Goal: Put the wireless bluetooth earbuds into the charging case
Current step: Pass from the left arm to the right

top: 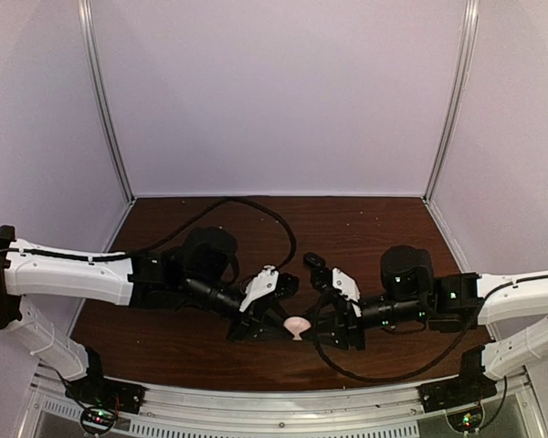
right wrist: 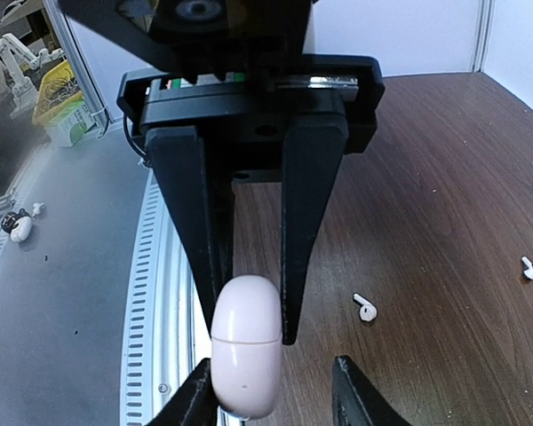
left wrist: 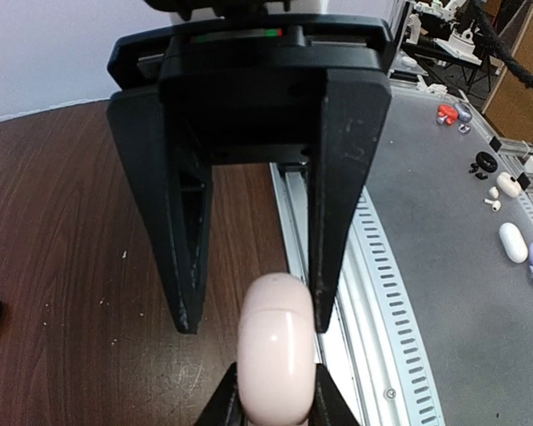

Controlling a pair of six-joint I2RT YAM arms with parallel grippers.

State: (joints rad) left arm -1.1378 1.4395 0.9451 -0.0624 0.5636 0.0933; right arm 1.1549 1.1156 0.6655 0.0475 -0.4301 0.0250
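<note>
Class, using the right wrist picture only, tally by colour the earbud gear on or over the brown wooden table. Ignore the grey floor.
Pink case: 1
White earbuds: 2
Total: 3

Closed pink case point(right wrist: 245, 355) upright — two white earbuds point(right wrist: 365, 308) lying loose.

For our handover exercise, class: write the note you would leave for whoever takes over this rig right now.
Right gripper: closing on the closed, rounded pink plastic charging case.
Left gripper: closed on the case, gripping it.
Tiny white stemmed earbud and second white earbud lie loose on the dark wooden table.
Done: case gripped.
Left: open the lid, insert the earbuds.
</note>
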